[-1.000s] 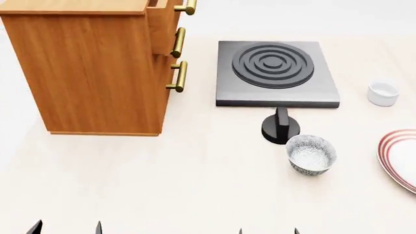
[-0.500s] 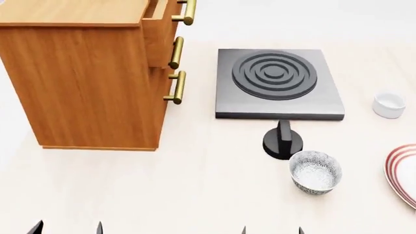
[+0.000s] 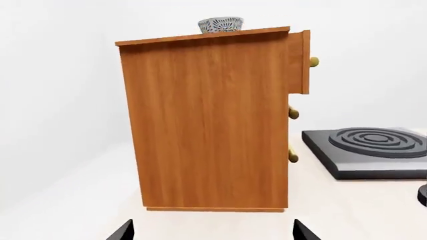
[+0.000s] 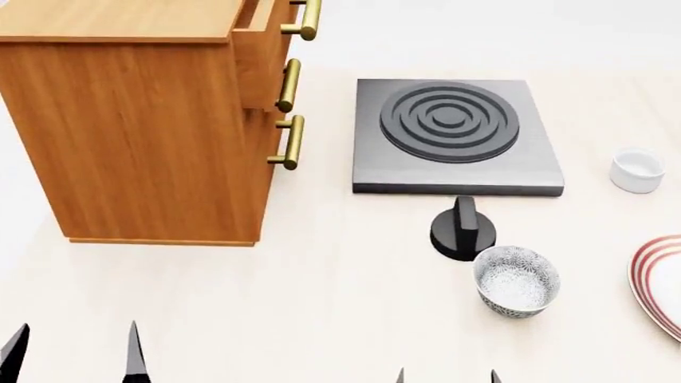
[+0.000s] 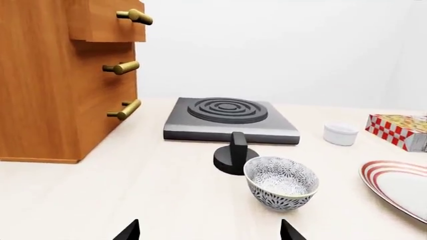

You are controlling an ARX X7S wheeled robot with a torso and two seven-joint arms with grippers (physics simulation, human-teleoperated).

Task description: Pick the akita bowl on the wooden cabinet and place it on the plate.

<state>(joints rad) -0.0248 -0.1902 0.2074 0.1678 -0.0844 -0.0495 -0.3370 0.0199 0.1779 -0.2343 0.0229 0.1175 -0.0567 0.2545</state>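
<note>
Pale counter, wooden cabinet [image 3: 213, 120] — speckled akita bowl [image 3: 220, 25]

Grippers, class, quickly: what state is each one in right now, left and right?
Left gripper: open, holding nothing, fingertips spread apart.
Right gripper: open, holding nothing, only the fingertips show.

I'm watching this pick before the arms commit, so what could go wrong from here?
1. There are two alike: the akita bowl sits atop the wooden cabinet, while a second patterned bowl stands on the table near the plate. The nearer one could be grabbed by mistake.
2. The target sits high and set back from the edge; the left tool is low, so its reach may clip the cabinet top or the protruding top drawer.
</note>
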